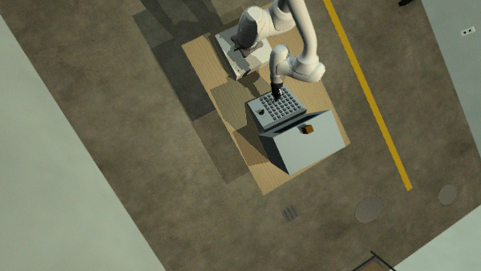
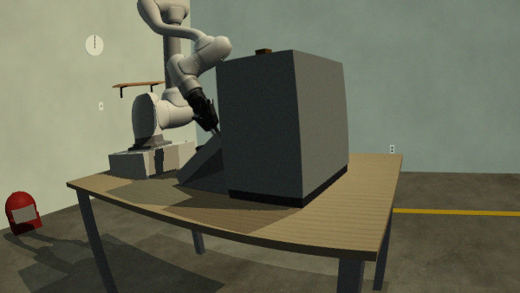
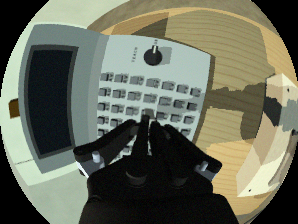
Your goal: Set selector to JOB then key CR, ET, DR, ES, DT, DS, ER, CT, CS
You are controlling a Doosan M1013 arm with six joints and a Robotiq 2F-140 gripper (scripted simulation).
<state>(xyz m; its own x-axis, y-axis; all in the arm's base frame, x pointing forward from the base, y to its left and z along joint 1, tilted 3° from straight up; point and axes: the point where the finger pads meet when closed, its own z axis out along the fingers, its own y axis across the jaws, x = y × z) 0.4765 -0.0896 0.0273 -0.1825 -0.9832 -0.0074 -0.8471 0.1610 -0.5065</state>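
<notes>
The machine is a grey box [image 1: 305,142] with a sloped keypad panel [image 1: 275,107] of several rows of grey keys. None of the keys looks lit. In the wrist view the black selector knob [image 3: 153,55] sits at the panel's top edge, above the key grid [image 3: 148,99], and a dark screen [image 3: 49,99] lies to the left. My gripper [image 3: 147,114] is shut and empty, with its fingertips together over a key in the lower middle of the grid. From overhead the gripper [image 1: 276,96] is at the keypad's edge nearest the arm's base. The key names are too small to read.
A small orange block [image 1: 307,129] sits on top of the machine. The arm's grey base block [image 1: 240,56] stands at the far end of the wooden table. The machine's body hides the keypad in the side view. A red object [image 2: 22,212] lies on the floor.
</notes>
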